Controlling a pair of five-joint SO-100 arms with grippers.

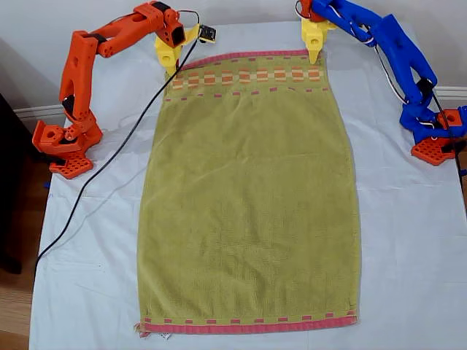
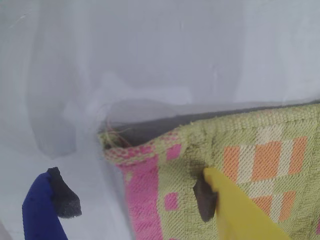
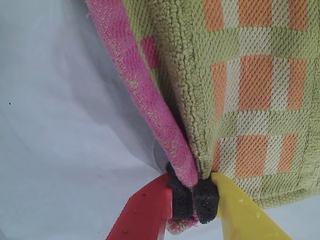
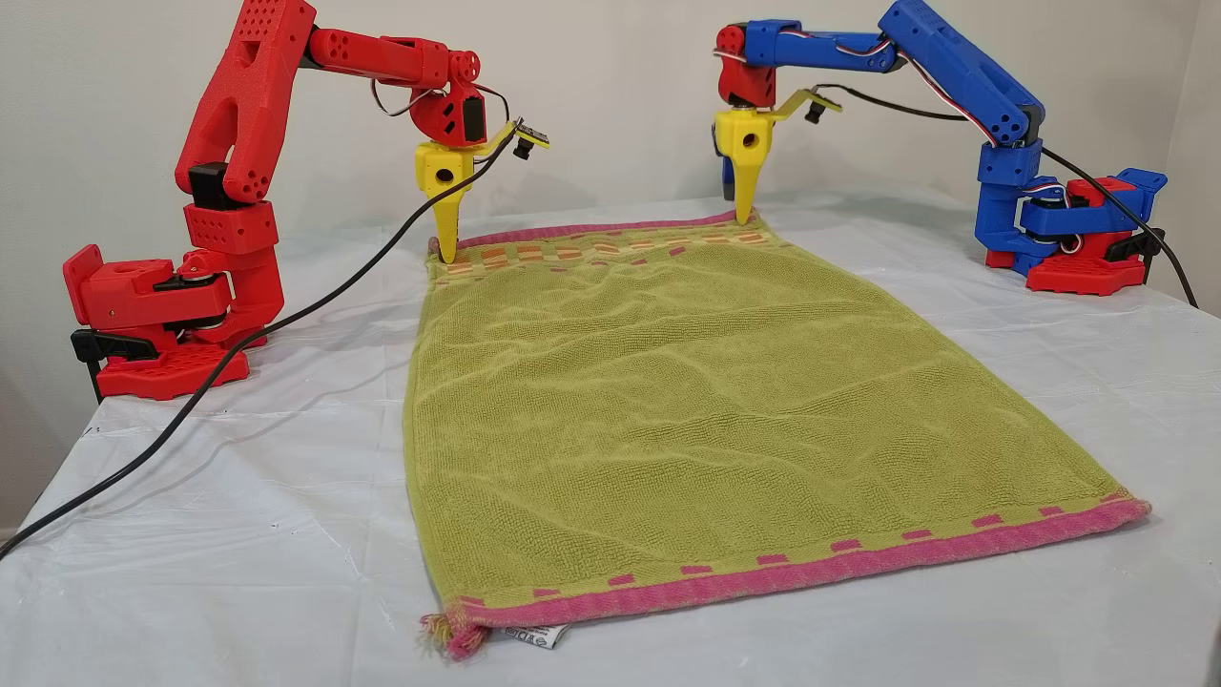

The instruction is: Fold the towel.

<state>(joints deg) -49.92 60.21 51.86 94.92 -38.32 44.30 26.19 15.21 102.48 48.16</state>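
Olive terry, the towel [image 1: 248,197] is lying flat on the table [image 1: 408,255]; my second tool [image 3: 192,200] is pinching its eleven-o'clock corner, my first tool [image 2: 135,200] gaping at one o'clock.

A home room serving as my test bench: a table under a white tablecloth sheet [image 4: 238,534], a plain painted wall [image 4: 610,86] with white skirting board [image 1: 36,113], wood flooring [image 1: 14,306].
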